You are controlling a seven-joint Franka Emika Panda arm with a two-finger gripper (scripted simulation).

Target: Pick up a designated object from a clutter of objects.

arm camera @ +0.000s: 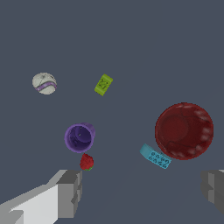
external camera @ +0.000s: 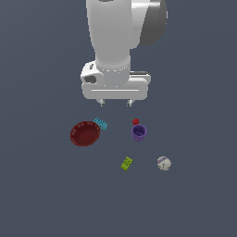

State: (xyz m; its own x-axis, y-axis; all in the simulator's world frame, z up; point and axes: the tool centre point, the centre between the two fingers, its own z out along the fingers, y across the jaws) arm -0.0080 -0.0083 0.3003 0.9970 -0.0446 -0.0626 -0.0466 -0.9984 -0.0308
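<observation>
The whitish-grey ball with purple markings [external camera: 164, 163] lies on the dark floor at the exterior view's lower right, apart from the rest; it also shows in the wrist view [arm camera: 44, 83]. My gripper [external camera: 116, 102] hangs high above the clutter, open and empty, its fingertips [arm camera: 70, 192] wide apart. Below it lie a dark red ribbed bowl [external camera: 85, 134], a teal brick [external camera: 100, 123] touching the bowl's rim, a purple cup [external camera: 139, 132], a tiny red piece [external camera: 135, 121] beside the cup, and a lime-green brick [external camera: 127, 163].
The floor [external camera: 46, 194] is flat dark grey all round. The arm's white body [external camera: 113, 32] fills the upper middle of the exterior view.
</observation>
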